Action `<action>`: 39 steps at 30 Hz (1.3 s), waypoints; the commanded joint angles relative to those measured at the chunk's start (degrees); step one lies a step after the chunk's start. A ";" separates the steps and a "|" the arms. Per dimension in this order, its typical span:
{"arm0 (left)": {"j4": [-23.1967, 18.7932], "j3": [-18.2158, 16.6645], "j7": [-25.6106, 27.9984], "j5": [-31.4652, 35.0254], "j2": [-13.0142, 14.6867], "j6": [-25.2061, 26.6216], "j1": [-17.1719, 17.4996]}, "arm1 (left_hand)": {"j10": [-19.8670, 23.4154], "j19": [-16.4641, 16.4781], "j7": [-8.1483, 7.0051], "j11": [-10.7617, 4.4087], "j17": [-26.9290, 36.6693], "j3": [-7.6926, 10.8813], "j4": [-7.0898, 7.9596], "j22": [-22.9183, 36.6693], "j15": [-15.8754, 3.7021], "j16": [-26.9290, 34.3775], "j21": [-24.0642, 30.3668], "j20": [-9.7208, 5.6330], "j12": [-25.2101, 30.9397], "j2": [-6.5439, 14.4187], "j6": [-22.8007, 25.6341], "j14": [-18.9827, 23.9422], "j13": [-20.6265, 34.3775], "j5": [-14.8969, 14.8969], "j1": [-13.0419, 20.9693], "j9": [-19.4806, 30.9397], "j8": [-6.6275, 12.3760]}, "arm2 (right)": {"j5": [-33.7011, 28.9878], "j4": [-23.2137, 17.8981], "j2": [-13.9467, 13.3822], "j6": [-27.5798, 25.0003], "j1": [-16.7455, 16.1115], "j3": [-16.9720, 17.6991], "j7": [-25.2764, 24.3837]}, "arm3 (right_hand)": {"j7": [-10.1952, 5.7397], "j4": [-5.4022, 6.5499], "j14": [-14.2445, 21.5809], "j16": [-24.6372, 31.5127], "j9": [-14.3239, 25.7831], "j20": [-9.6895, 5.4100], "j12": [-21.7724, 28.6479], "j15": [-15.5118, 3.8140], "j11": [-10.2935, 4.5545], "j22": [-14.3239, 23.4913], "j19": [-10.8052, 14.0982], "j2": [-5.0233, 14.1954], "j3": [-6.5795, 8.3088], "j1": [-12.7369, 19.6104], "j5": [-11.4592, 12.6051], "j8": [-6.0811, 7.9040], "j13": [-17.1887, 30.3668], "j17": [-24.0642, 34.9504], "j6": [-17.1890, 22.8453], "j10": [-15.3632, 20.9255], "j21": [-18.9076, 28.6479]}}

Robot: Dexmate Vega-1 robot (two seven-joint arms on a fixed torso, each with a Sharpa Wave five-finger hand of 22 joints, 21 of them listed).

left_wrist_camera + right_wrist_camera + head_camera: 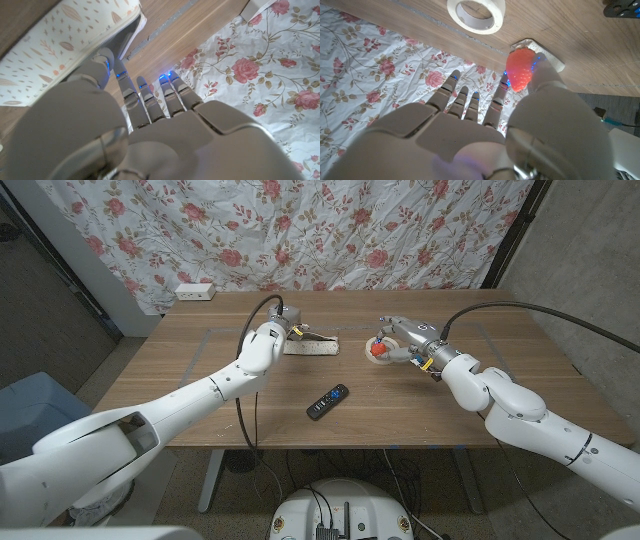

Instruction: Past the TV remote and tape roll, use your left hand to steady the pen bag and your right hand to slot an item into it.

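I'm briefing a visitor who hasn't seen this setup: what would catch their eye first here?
Probably the bright red strawberty-like item pinched in the right hand near the table's far middle, just by the white tape roll. Next, the left hand touching the patterned pen bag to its left, and the black TV remote lying alone nearer the front edge.

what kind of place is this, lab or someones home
Most likely a makeshift robot test room rather than a lived-in home: a flowered cloth hangs as a backdrop behind a bare wooden table, a power strip sits at its far edge, and black cables run across to the arms.
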 commanded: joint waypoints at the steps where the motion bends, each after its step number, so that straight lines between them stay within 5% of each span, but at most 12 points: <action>1: 3.10 0.60 3.81 -2.28 -1.72 -0.14 -0.45 | 0.93 0.61 0.11 -0.02 0.10 -0.35 0.05 0.10 -7.18 0.25 0.16 -1.95 0.13 0.13 1.29 0.59 0.28 0.01 0.90 0.07 -0.15 | 0.07 -0.85 -0.52 -0.64 -0.34 0.37 0.67 | -0.72 -0.10 0.33 0.12 1.15 -0.14 -0.16 -0.11 -0.09 0.24 0.01 1.08 -0.30 0.22 0.41 2.00 -0.02 0.18 1.13 0.46 -0.17; 20: 3.24 2.29 2.97 -3.54 -0.50 0.91 -1.18 | 2.62 1.28 0.49 -0.10 0.06 -1.33 -0.06 0.10 -7.63 0.13 0.11 -1.99 -0.12 0.34 2.97 1.53 0.27 0.01 2.58 0.07 -0.43 | -0.56 -0.89 -0.27 -1.17 0.02 0.11 1.00 | -0.89 -0.12 0.43 0.08 1.17 -0.28 -0.21 -0.06 -0.09 0.23 0.09 1.28 -0.44 0.30 0.47 2.28 -0.02 0.19 1.35 0.54 -0.14; 39: 0.24 1.98 0.41 -2.85 1.47 1.95 -0.50 | 1.27 0.99 0.43 0.22 0.10 -3.26 0.08 0.11 -7.31 -0.54 -0.20 -1.90 -0.99 -0.65 -0.77 0.72 0.25 0.04 4.32 0.01 -2.68 | -1.14 -1.33 0.08 -2.46 -0.19 -0.12 1.12 | -0.78 -0.13 0.42 0.01 1.16 -0.27 -0.26 -0.16 -0.07 0.23 0.09 1.41 -0.60 0.30 0.51 2.43 -0.02 0.21 1.34 0.55 -0.14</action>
